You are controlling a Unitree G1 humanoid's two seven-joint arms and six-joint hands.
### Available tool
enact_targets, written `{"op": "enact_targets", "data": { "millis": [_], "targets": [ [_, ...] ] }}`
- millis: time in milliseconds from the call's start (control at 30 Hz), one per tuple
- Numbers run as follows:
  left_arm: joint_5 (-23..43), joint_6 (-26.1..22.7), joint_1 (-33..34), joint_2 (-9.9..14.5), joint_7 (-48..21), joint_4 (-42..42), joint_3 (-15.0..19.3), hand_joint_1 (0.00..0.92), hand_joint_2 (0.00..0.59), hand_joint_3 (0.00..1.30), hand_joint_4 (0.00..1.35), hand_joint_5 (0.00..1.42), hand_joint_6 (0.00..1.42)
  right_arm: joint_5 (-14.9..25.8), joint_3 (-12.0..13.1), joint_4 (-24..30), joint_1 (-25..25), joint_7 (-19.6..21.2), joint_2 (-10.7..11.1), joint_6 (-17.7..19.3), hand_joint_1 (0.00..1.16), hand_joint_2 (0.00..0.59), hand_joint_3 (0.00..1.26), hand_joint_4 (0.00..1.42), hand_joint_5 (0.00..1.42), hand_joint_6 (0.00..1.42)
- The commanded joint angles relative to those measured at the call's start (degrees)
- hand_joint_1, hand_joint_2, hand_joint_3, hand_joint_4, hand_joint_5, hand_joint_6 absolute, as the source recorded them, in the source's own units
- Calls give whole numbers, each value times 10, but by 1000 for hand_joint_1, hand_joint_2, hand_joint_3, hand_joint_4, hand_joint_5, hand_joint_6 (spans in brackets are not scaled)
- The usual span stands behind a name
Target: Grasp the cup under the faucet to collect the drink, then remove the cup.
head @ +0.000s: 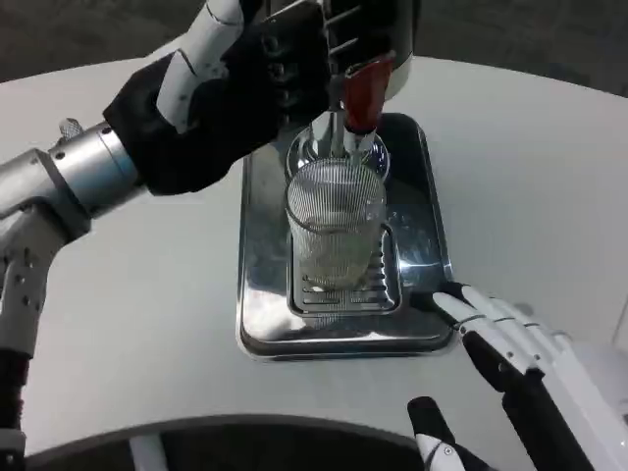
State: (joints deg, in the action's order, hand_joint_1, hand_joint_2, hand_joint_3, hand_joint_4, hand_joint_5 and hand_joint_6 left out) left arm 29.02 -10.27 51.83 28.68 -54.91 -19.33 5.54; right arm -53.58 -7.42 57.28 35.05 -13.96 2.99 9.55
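Cup: clear glass, fine vertical ribbing. Tray beneath it: polished silver, slotted grate at centre. Faucet handle, just beside left hand: red. Left hand: black with white. Right hand: white and black fingers. Counter: plain white.

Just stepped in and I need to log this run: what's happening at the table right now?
A ribbed clear cup stands on the grate of a metal drip tray, under the dispenser's faucet. The left robot hand is raised at the red tap handle; whether it grips it is unclear. The right robot hand rests open by the tray's right edge, not touching the cup.
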Motion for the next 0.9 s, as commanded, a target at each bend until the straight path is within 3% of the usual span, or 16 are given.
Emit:
{"op": "enact_targets", "data": {
  "millis": [33,267,467,700,900],
  "targets": [
    [-18,13,11,-11,-12,-16,-5,0,143,0,0,0,0,3,1,7,8,7,-2,0,390,497,175,96,122,130],
    [-36,30,4,-16,-26,-1,-10,0,138,0,0,0,0,5,3,5,10,8,-2,-1,393,497,175,96,122,131],
    [-74,79,-8,-3,-39,28,-22,0,134,0,0,0,0,3,2,4,8,7,-2,-1,395,497,175,96,122,131],
    [-118,149,-26,22,-42,53,-33,0,125,0,0,0,0,0,0,1,10,8,1,3,397,497,175,96,122,131],
    [-176,244,-38,50,-39,73,-49,0,123,0,0,0,0,-4,1,-2,11,9,6,6,398,497,175,96,122,131]
  ]
}}
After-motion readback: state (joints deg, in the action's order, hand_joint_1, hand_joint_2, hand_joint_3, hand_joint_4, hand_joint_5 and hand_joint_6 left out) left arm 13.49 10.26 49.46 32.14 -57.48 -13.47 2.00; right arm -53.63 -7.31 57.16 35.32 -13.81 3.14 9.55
